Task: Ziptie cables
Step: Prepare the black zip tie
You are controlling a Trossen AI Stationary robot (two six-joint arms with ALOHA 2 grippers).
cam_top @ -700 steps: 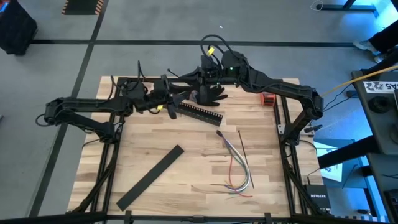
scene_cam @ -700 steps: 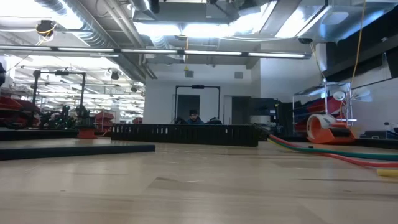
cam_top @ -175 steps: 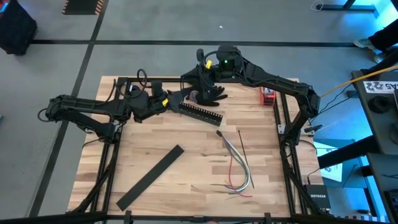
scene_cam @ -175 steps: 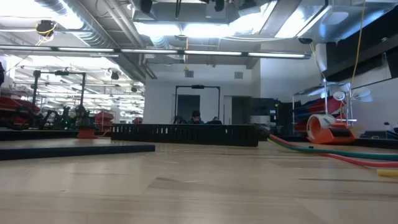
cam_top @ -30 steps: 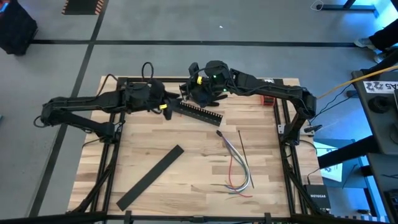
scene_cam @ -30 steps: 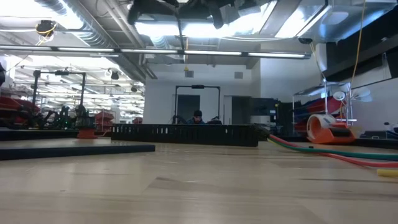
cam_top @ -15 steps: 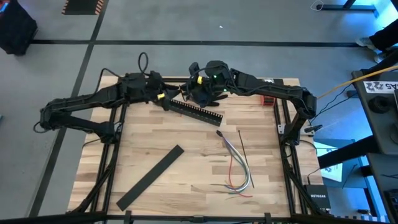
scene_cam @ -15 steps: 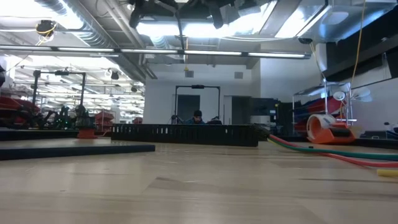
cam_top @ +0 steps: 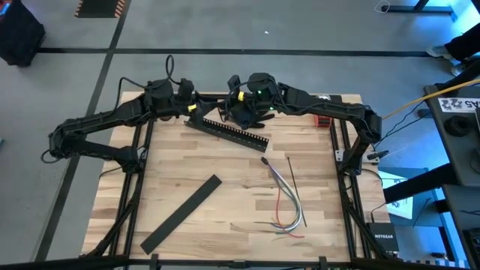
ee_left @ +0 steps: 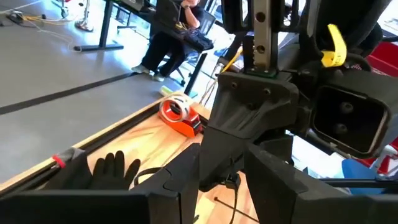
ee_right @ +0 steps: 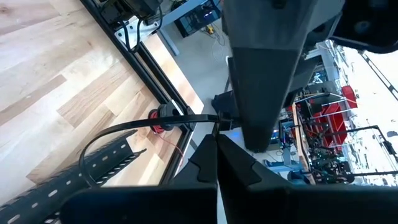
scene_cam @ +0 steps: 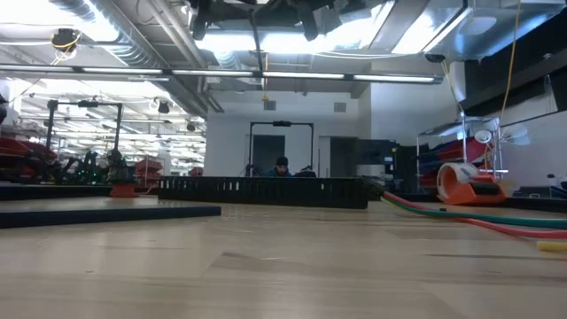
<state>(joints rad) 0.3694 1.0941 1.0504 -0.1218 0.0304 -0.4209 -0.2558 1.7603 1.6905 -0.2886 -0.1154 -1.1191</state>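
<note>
Bringing an arm down from the upper-centre huddle comes first: right gripper [cam_top: 229,109] is pinched shut, left gripper [cam_top: 193,107] part-open with no visible hold, while ziptie [cam_top: 293,176] and cables [cam_top: 289,202] lie together right of centre.

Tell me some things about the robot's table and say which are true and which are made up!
1. The cables lie on the wooden table and no gripper touches them. True.
2. The left gripper holds the flat black strip up in the air. False: the flat black strip lies on the table, far from both grippers.
3. The left gripper and the right gripper are both at the far side of the table, by the slotted black bar. True.
4. The orange tape dispenser sits in the middle of the table. False: the orange tape dispenser is at the table's far right edge.
</note>
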